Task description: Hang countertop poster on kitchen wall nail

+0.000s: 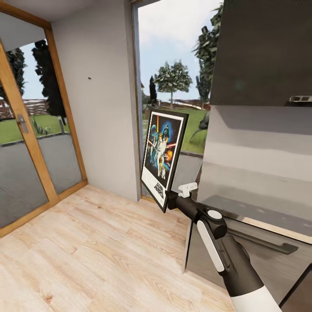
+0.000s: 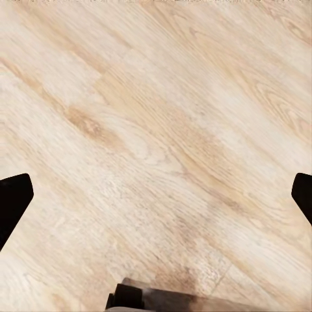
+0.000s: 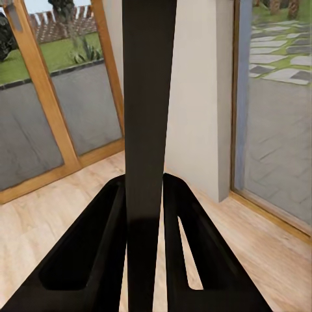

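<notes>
The Star Wars poster (image 1: 164, 157), in its black frame with white border, is held upright in the air in the head view, gripped at its lower corner by my right gripper (image 1: 171, 199), which is shut on it. In the right wrist view the poster's dark edge (image 3: 148, 130) runs between the two black fingers (image 3: 91, 253). A wall nail (image 1: 89, 78) is a tiny dark speck on the light grey wall, up and left of the poster. My left gripper (image 2: 156, 195) hangs open over the wooden floor, its fingertips (image 2: 13, 198) wide apart.
A wood-framed glass door (image 1: 26, 130) stands at the left. A tall window (image 1: 173, 78) lies behind the poster. A kitchen counter with a grey lower cabinet stands close on the right. Light wooden floor (image 1: 95, 251) spreads in front.
</notes>
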{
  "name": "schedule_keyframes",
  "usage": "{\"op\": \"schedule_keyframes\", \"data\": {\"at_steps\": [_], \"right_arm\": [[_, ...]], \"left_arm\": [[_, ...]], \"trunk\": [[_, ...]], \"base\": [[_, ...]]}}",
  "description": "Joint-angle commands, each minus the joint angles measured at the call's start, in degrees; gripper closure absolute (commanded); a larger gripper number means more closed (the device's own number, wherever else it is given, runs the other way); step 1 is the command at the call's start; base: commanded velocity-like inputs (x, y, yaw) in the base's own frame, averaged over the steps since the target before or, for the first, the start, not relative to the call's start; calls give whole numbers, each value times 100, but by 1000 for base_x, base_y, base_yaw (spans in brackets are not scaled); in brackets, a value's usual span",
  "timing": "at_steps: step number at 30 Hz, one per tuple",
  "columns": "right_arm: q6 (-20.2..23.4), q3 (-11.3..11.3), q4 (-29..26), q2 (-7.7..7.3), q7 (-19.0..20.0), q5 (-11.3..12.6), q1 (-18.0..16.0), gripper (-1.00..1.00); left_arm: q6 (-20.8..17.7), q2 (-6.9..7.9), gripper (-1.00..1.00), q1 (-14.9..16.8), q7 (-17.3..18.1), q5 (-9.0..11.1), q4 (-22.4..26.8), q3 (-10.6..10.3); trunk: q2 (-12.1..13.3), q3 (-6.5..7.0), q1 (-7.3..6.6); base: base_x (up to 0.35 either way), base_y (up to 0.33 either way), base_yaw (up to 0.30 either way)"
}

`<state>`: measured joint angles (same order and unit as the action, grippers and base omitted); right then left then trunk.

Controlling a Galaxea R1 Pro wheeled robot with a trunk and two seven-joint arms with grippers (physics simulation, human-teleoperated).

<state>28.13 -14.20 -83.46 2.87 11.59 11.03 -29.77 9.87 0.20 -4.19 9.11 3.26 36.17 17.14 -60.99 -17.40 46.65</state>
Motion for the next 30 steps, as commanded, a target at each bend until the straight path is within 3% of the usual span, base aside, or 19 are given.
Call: {"op": "schedule_keyframes", "data": {"at_steps": [1,14,21,25,26,30], "right_arm": [[34,5,-4,3,19,40,-4,100],[34,5,-12,3,19,40,-4,100],[34,9,-23,3,25,40,-4,100],[34,13,-37,-3,27,40,-5,100],[34,14,-46,-6,27,40,-6,100],[34,14,-48,-6,28,40,-7,100]], "left_arm": [[-1,-2,-100,-1,47,34,5,18],[-19,17,-100,-1,52,34,9,18],[-83,279,-100,-2,65,53,243,-29],[-682,389,-100,-3,79,60,717,-34],[-1011,491,-100,-3,192,58,751,-35],[-1118,518,-100,-3,233,70,887,-40]], "trunk": [[37,13,-22],[559,246,-307],[839,372,-461],[1000,444,-549],[1040,461,-571],[1200,533,-659]], "base": [[0,0,0],[0,0,0],[0,0,0],[0,0,0],[0,0,0],[0,0,0]]}}
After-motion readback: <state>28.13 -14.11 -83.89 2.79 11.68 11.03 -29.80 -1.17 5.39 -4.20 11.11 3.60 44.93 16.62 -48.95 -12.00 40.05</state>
